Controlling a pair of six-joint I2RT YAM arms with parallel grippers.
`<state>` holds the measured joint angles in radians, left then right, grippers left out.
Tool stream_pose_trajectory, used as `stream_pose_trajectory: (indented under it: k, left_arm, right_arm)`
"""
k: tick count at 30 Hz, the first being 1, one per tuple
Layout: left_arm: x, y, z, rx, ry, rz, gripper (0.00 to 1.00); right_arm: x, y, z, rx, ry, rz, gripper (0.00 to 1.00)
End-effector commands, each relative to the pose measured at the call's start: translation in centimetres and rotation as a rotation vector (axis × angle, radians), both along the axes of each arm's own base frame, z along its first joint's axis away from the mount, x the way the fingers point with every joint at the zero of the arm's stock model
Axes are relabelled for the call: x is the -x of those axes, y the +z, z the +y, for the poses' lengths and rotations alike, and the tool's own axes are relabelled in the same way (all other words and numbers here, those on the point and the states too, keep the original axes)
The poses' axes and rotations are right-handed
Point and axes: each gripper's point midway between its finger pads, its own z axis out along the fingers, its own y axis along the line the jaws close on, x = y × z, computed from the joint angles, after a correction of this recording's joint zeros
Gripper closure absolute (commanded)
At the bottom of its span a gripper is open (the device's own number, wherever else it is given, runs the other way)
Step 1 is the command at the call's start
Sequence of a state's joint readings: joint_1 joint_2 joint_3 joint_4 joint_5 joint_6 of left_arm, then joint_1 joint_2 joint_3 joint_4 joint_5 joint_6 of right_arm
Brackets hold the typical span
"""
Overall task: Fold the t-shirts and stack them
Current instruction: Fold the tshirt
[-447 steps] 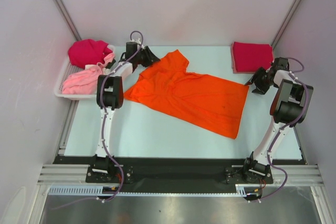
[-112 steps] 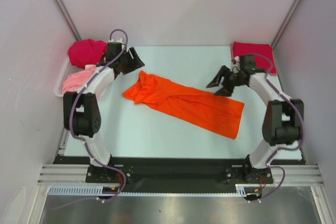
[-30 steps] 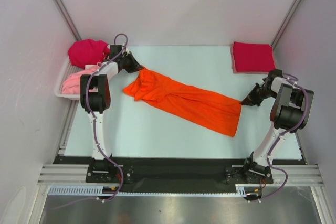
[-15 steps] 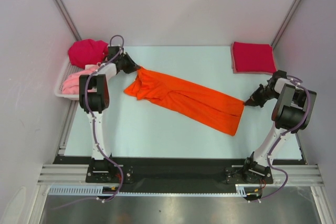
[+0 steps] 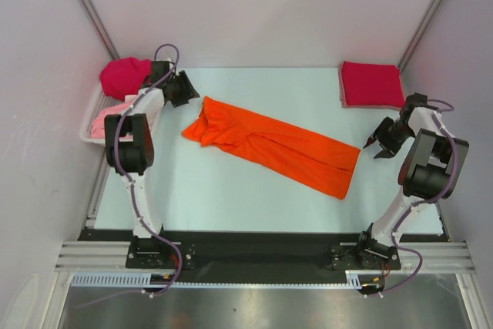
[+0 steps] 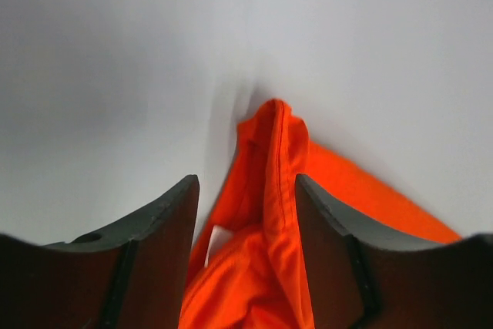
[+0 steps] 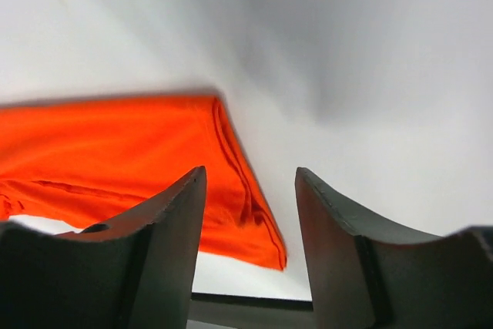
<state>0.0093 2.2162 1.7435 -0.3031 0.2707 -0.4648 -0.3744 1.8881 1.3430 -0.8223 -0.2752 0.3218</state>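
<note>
An orange shirt [image 5: 269,144] lies folded lengthwise on the tabletop [image 5: 231,198]; left pincer [image 5: 187,94] and right pincer [image 5: 375,146] gape wide, empty, beside its ends.

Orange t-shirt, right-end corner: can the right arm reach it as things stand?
Probably yes. The right arm has its jaws open just beyond the right end of the orange t-shirt, with only bare table between. The right wrist view shows the corner lying flat ahead, uncovered.
</note>
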Motion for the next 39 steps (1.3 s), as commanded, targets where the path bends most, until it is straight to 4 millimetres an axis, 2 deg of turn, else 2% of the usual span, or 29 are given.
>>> stream_pose_trajectory:
  k: [1,2,3,4,5,6,7,8,9,10,11,12,13,14,15,16,17,19,20,21,24,31,39]
  left_arm:
    - [2.9,6.6,2.1,-0.145,0.006,-0.085,0.42]
    - [4.0,8.9,2.0,-0.14,0.009,-0.122,0.44]
    - [6.0,7.4,1.8,-0.13,0.005,-0.078,0.45]
    - [7.1,7.4,1.6,-0.12,-0.001,-0.071,0.46]
    - [9.3,6.9,1.1,-0.095,-0.015,-0.049,0.46]
    - [10.3,6.5,0.8,-0.081,-0.026,-0.035,0.46]
    - [11.4,5.9,0.6,-0.068,-0.033,-0.013,0.46]
    - [12.4,6.1,0.1,-0.037,-0.032,0.0,0.43]
    - [14.2,4.4,-1.0,0.019,-0.06,0.051,0.41]
    - [15.0,3.9,-1.5,0.059,-0.066,0.068,0.38]
    - [15.8,3.7,-2.2,0.119,-0.041,0.09,0.36]
    - [16.9,3.1,-3.2,0.183,-0.064,0.077,0.36]
    - [17.4,2.8,-3.6,0.218,-0.057,0.072,0.35]
    - [17.7,2.6,-4.1,0.269,-0.031,0.079,0.35]
    - [18.2,1.8,-4.4,0.296,-0.025,0.07,0.35]
    - [18.4,1.5,-4.7,0.322,-0.025,0.077,0.36]
    - [18.6,0.8,-4.7,0.33,-0.01,0.084,0.37]
    - [18.2,0.3,-4.4,0.319,0.0,0.065,0.41]
    - [18.1,-0.1,-4.3,0.313,0.004,0.06,0.42]
    - [17.8,-0.1,-4.1,0.305,0.004,0.043,0.44]
    - [17.5,-1.4,-3.6,0.281,0.033,0.048,0.46]
    - [17.8,-3.3,-3.9,0.351,0.105,0.091,0.54]
    - [18.3,-4.1,-3.3,0.383,0.216,0.124,0.51]
  right_arm:
    - [1.1,4.9,-0.8,0.13,0.029,-0.056,0.44]
    - [1.1,5.5,-0.1,0.122,0.032,-0.076,0.43]
    - [0.8,7.0,0.7,0.121,0.044,-0.132,0.43]
    - [-0.2,7.9,2.5,0.116,0.088,-0.187,0.41]
    - [-0.5,8.3,4.4,0.076,0.113,-0.223,0.39]
    - [-1.1,9.3,5.9,0.06,0.147,-0.272,0.37]
    - [-1.4,10.1,9.4,0.029,0.228,-0.311,0.35]
    - [-2.0,10.9,11.7,-0.027,0.262,-0.352,0.36]
    - [-2.2,11.3,14.0,-0.07,0.299,-0.37,0.36]
    - [-3.0,11.6,15.9,-0.104,0.328,-0.408,0.37]
    - [-2.5,11.8,20.0,-0.161,0.413,-0.42,0.37]
    - [-2.5,11.9,21.9,-0.205,0.413,-0.42,0.37]
    - [-3.2,12.4,23.7,-0.239,0.44,-0.462,0.37]
    - [-2.5,11.7,26.9,-0.277,0.492,-0.44,0.37]
    - [-2.4,11.3,28.5,-0.316,0.487,-0.42,0.37]
    - [-2.6,11.8,30.5,-0.358,0.514,-0.443,0.38]
    - [-1.9,10.6,32.9,-0.385,0.553,-0.405,0.38]
    - [-1.8,11.0,35.5,-0.434,0.579,-0.409,0.4]
    - [-1.7,9.9,36.4,-0.444,0.588,-0.379,0.4]
    - [-1.1,9.7,37.6,-0.458,0.61,-0.367,0.4]
    - [-0.8,8.9,38.9,-0.473,0.62,-0.34,0.41]
    - [-0.3,7.7,38.8,-0.453,0.628,-0.311,0.43]
    - [-0.2,7.4,39.0,-0.455,0.638,-0.304,0.44]
